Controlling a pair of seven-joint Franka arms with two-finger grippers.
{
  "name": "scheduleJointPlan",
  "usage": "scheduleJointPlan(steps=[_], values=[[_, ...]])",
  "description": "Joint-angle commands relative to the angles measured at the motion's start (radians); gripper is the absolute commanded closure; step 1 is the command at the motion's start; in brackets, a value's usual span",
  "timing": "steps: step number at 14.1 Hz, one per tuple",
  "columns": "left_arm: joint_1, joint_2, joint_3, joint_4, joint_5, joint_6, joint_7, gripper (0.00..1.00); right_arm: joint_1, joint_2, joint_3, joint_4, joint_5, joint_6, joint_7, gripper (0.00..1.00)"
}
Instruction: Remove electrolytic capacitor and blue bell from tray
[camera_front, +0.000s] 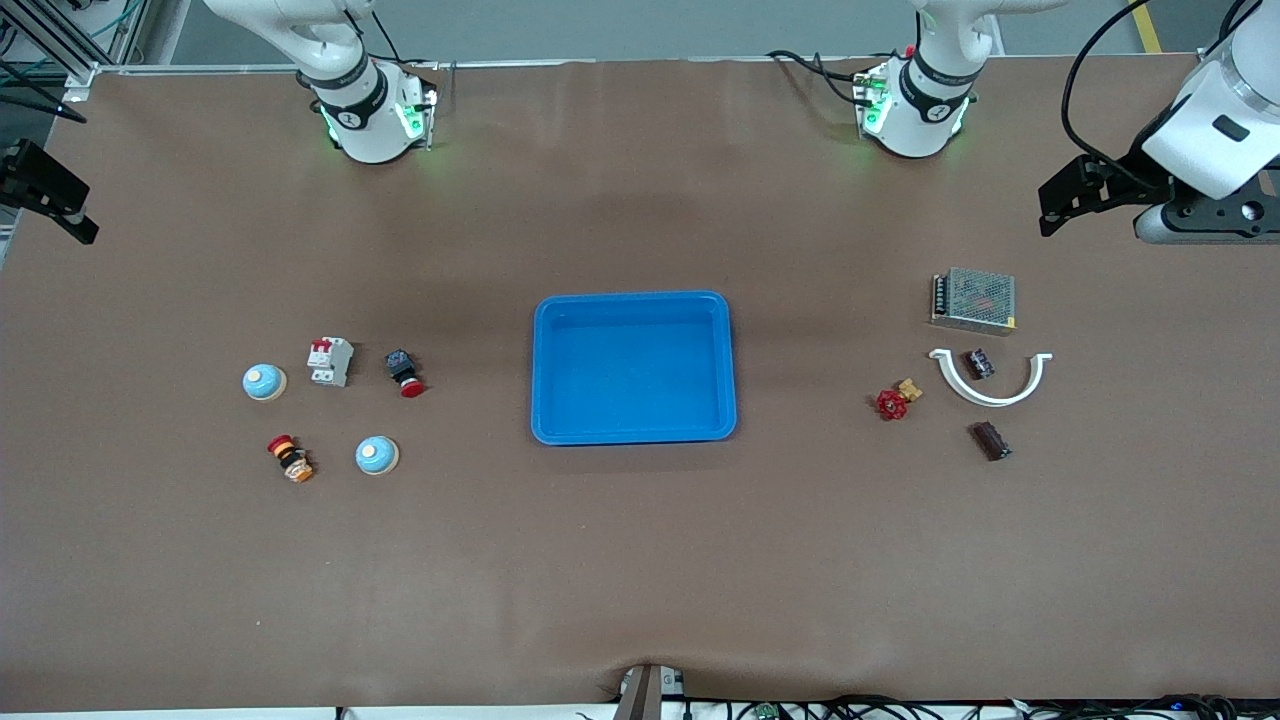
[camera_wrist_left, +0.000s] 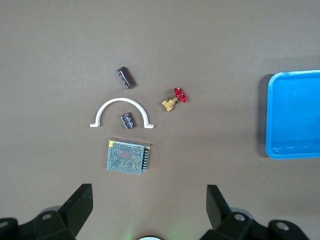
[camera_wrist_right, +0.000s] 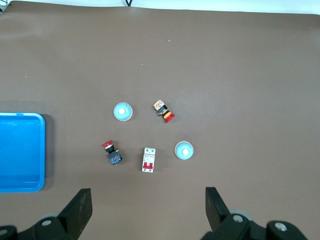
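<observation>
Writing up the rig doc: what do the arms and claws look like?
Both are white Franka arms with black joint bands, green status lights and black cables at the bases. The left claw is black with two angular fingers, on a white-and-grey wrist. The right claw is the same black style. Fingers look matte black and wedge-shaped.

Bare bench all round the blue tray; white clamp hems one capacitor; second capacitor unhemmed
</observation>
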Motion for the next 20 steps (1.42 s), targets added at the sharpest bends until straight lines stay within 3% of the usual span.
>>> scheduleJointPlan(steps=[1,20], values=[[0.002,-0.004,-0.009,0.004,0.026,-0.022,0.01,0.0,0.004,-0.007,-0.003,0.01,0.009,-0.015,0.007,0.0],[0.002,-0.012,-0.009,-0.003,0.026,-0.034,0.002,0.0,0.007,-0.008,0.01,0.011,0.007,-0.018,0.005,0.0]])
